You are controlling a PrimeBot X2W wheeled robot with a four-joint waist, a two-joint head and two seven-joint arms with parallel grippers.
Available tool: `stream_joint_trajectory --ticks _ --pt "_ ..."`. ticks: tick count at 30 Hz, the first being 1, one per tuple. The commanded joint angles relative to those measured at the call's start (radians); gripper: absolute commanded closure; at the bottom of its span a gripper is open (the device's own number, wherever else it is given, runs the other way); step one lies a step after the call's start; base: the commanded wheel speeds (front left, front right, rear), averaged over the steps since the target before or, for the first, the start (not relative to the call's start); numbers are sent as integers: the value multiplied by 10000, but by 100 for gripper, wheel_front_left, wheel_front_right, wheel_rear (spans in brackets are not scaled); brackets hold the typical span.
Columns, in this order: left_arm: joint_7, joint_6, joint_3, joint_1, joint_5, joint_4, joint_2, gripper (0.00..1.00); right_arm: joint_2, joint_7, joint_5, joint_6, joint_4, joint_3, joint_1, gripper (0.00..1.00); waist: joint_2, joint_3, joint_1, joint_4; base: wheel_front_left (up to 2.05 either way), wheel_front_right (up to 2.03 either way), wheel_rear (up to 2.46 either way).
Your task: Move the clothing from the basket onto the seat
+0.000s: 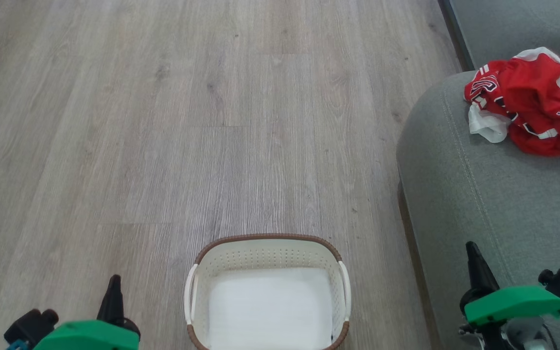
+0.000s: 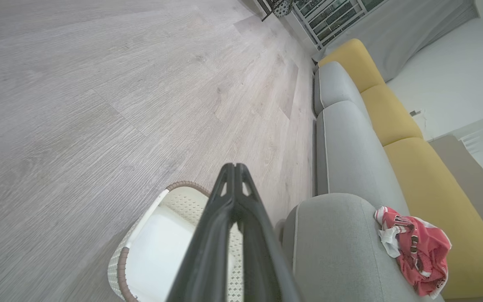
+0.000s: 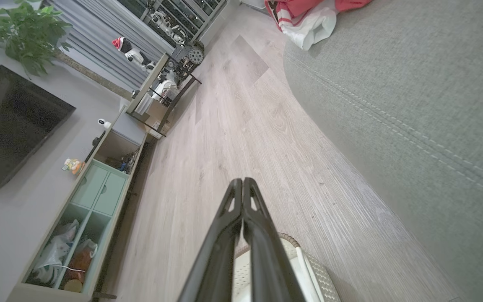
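closest to you, at the lower left of the head view, your left gripper [image 1: 114, 284] shows against the floor [image 1: 163, 121], just left of the basket [image 1: 268, 237]. in its wrist view the two dark fingers [image 2: 210, 251] lie pressed together right up to the tips, a narrow closed wedge. your right gripper [image 1: 472, 250] sits at the lower right, seen against the seat [image 1: 479, 194]. its wrist view shows the same thing, fingers [image 3: 266, 251] closed tip against tip.

between the two grippers the basket stands upright on the floor, cut off by the bottom edge of the head view. you can see its brown rim, perforated cream walls, a white handle on each side and the flat white bottom in plain sight. it stands near the seat but apart from it, with a strip of floor between.

farther out and to your right, the clothing [image 1: 533, 104] lies on the seat as one crumpled red heap with white trim and dark lettering. it is near the seat's rounded edge and well apart from the basket.

beyond that, the left wrist view shows more grey cushions running away along the floor, backed by yellow cushions [image 2: 388, 121]. the right wrist view shows a dark screen [image 3: 11, 126] on the far wall, a low green cabinet [image 3: 92, 197] under it and a plant [image 3: 27, 37].
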Motion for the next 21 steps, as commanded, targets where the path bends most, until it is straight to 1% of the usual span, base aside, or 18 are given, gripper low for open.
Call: stream_joint_trajectory --ticks 1,21 --pt "87 -123 313 -597 -290 -280 43 100 -24 88 319 0 -388 33 -561 100 0 4 0 -7 0 0 0" --pt "692 -534 712 -1081 -2524 -269 -17 100 -21 704 2662 0 -593 -186 -756 100 0 65 0 -104 0 0 0"
